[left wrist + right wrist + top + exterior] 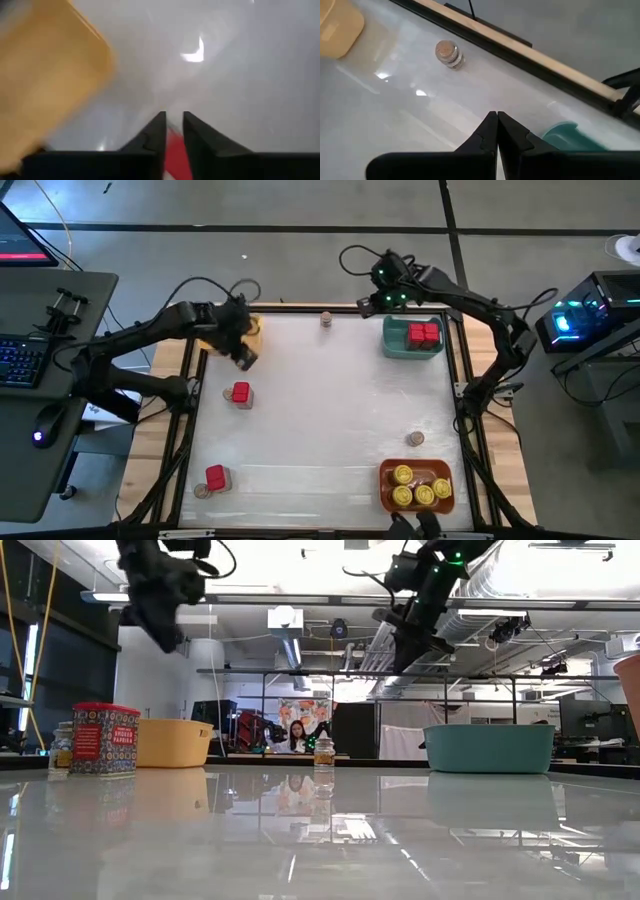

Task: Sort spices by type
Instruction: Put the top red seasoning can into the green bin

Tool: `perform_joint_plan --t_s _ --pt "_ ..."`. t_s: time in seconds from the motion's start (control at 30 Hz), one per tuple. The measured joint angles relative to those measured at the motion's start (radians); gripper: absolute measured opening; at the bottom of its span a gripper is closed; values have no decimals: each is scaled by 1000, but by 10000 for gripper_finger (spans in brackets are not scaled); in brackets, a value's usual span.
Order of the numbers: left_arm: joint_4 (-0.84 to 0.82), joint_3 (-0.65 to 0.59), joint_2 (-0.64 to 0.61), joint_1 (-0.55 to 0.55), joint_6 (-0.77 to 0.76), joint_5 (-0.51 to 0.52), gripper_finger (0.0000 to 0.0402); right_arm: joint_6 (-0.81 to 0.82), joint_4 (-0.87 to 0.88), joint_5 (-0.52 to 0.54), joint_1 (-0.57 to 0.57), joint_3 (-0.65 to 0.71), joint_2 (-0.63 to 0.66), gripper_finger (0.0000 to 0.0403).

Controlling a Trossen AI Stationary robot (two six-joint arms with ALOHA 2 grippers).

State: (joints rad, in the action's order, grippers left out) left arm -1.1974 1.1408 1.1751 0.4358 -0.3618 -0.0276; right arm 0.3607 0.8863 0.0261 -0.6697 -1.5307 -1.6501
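Spices sorted: four yellow-lidded jars [416,486] sit in the orange bin [387,492] at five o'clock on the table [330,400]; two red tins [423,334] lie in the teal bin [394,346] at one o'clock.
Spices loose: red tin [240,394] at nine o'clock, red tin [215,477] with a small jar touching it at seven o'clock, tan jar [326,319] at twelve o'clock, tan jar [415,439] at four o'clock.
Left end effector [245,356]: raised beside the yellow bin [252,330] at ten o'clock, fingers a narrow slit apart, holding nothing (red shows just beyond them).
Right end effector [497,118]: aloft near the teal bin, fingers pressed together, empty.
Step in hand: probably the left arm's approach to the nine o'clock tin.
Next move calls for: wider fingers, then a descent straddling that tin.
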Motion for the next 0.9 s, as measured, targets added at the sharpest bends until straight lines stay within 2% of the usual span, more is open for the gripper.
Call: perform_joint_plan --t_s 0.07,0.13,0.3,0.4,0.6,0.7,0.9 --pt "-21 0 -3 -82 8 -46 10 -14 -2 -7 -11 0 0 0" --pt "-30 0 -7 -179 75 -51 7 -35 -2 -34 -23 0 0 0" --pt "-89 -2 3 -337 211 16 1 -74 -1 -84 -46 0 0 0" --pt "-54 -46 2 -348 225 24 0 -79 -1 -84 -47 0 0 0" --pt "76 -210 0 -315 206 -67 0 -92 -1 -87 -46 0 -1 0" --pt "102 -223 0 -304 163 -67 0 -90 -1 -87 -46 0 -1 0" --pt "38 -246 8 -304 154 -40 0 -77 -22 -87 -46 0 -1 0"
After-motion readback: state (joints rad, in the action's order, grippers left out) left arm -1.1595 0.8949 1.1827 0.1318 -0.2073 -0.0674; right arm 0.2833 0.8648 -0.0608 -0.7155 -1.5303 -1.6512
